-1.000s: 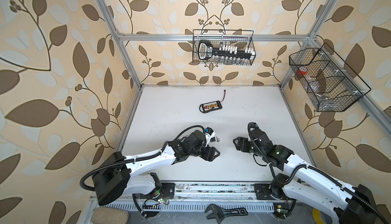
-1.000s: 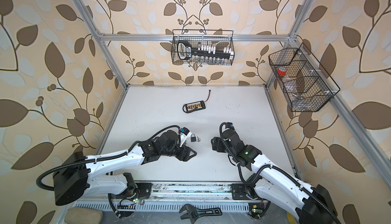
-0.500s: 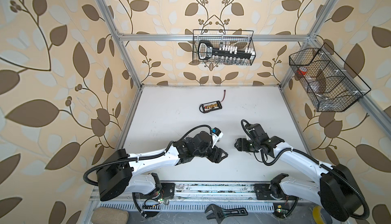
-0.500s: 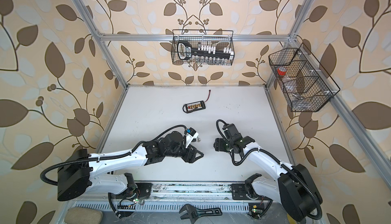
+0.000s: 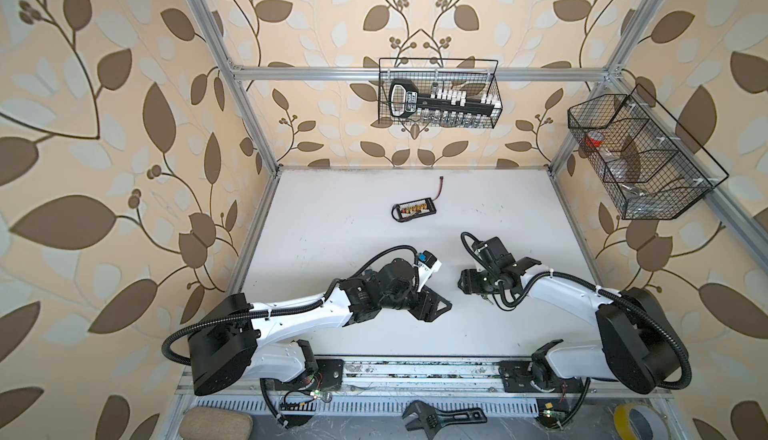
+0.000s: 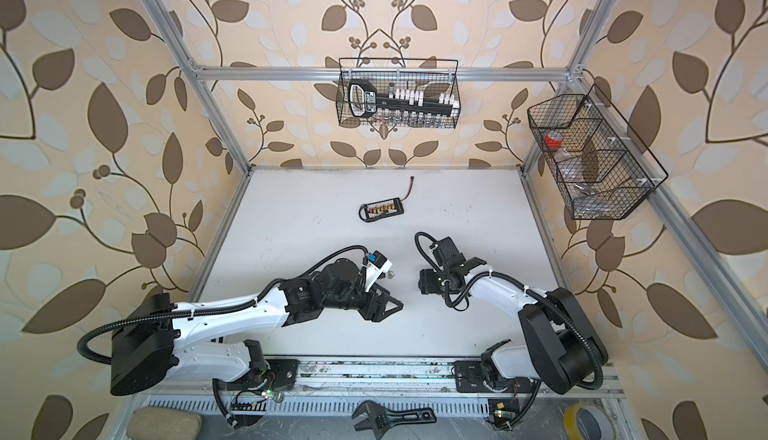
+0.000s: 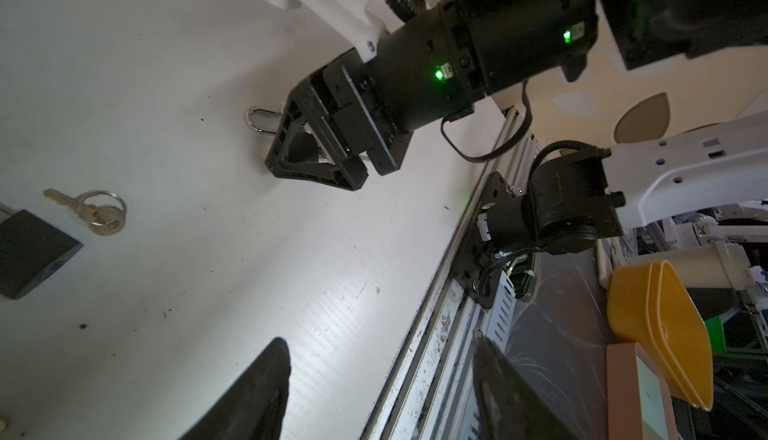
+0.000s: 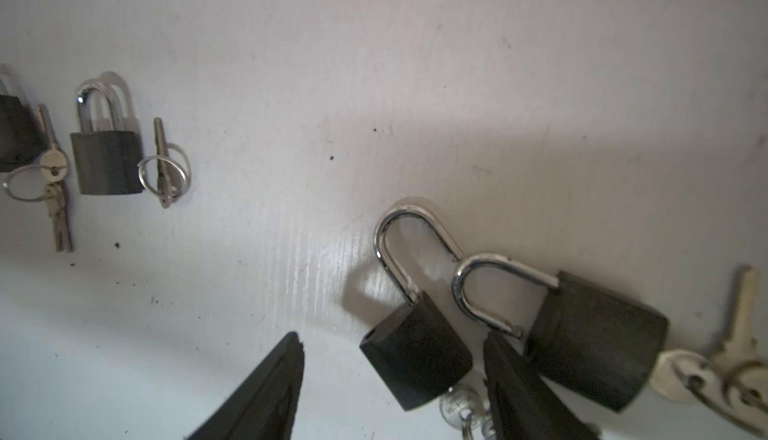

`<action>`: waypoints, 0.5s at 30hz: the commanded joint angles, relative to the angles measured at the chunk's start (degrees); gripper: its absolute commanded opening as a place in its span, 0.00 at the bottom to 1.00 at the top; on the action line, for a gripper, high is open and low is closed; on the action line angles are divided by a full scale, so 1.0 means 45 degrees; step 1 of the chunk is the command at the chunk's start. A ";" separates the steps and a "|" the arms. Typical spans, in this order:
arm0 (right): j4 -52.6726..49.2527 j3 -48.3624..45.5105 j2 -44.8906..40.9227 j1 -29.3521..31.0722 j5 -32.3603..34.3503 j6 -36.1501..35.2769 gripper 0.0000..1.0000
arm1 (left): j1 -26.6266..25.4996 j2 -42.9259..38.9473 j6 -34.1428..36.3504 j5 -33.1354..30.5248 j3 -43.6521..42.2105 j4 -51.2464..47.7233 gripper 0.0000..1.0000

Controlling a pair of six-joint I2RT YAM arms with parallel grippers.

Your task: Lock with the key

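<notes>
Four padlocks [image 8: 106, 164], farthest from right gripper [image 8: 393, 337] cut off | keys [image 8: 457, 409] behind its finger half hidden | jaws apart around nearest padlock [image 8: 415, 359] | left gripper [image 7: 381, 344] wide

Leaf-patterned wallpaper [image 5: 104, 85] — white tabletop [image 5: 332, 230], aluminium frame [image 5: 311, 73].

Matt dark grey-black on the small block-shaped padlock body [image 8: 415, 359]; bright polished steel on its curved shackle [image 8: 396, 276]. Dull pale brass, perhaps nickel, on the blurred flat keys [image 8: 744, 317]. Satin white, finely ribbed and scuffed, on the tabletop [image 8: 415, 64]. Matt black plastic on the wedge-shaped right gripper fingers [image 8: 266, 392].
</notes>
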 commanded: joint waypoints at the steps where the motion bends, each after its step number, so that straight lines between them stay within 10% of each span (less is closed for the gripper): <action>1: -0.0090 0.0296 0.0251 -0.0002 -0.0005 -0.0281 0.68 | -0.0198 -0.0159 0.0503 0.0581 0.0000 0.0815 0.69; 15: -0.0973 0.0772 0.0314 0.1368 0.1541 -0.0240 0.53 | -0.0218 -0.0077 0.0280 0.0215 -0.0146 0.1090 0.69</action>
